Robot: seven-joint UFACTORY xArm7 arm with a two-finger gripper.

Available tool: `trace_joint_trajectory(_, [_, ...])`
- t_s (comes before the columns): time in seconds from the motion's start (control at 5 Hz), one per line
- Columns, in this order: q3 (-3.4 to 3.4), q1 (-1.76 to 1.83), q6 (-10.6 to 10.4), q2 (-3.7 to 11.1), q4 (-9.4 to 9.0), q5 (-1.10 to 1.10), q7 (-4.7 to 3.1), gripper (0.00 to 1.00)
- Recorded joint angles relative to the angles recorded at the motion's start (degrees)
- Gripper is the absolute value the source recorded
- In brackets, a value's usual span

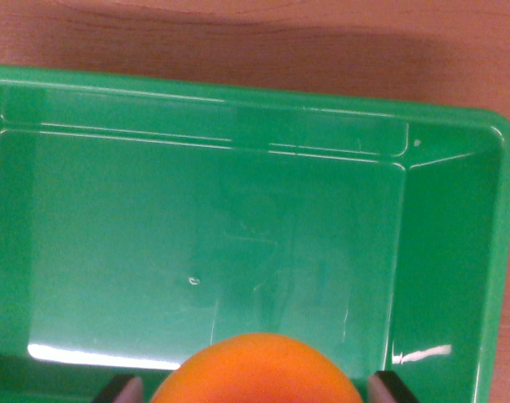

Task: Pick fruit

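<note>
An orange fruit (pixel 255 371) fills the bottom middle of the wrist view. It sits between my two dark fingertips (pixel 121 389), one on each side, so my gripper (pixel 255 389) is shut on it. Below the fruit lies a green plastic bin (pixel 456 252) whose glossy floor holds nothing. The fruit hangs over the near part of the bin. Its lower half is cut off by the picture's bottom edge.
A reddish-brown wooden table top (pixel 255 34) shows beyond the bin's far rim and at the wrist view's right. The bin's left side runs out of the picture.
</note>
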Motion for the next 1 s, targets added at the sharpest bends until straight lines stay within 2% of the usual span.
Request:
trace_joint_trajectory(0.2, [-0.01, 0.02, 2.0, -0.66, 1.39, -0.04, 0.00, 1.00])
trace_joint_trajectory(0.4, [-0.01, 0.02, 2.0, -0.66, 1.39, -0.04, 0.00, 1.00])
trace_joint_trajectory(0.6, [-0.01, 0.04, 3.8, -1.23, 2.60, -0.07, -0.01, 1.00])
trace_joint_trajectory(0.8, [-0.01, 0.04, 3.8, -1.23, 2.60, -0.07, -0.01, 1.00])
trace_joint_trajectory(1.0, [-0.02, 0.06, 5.5, -1.77, 3.74, -0.10, -0.01, 1.00])
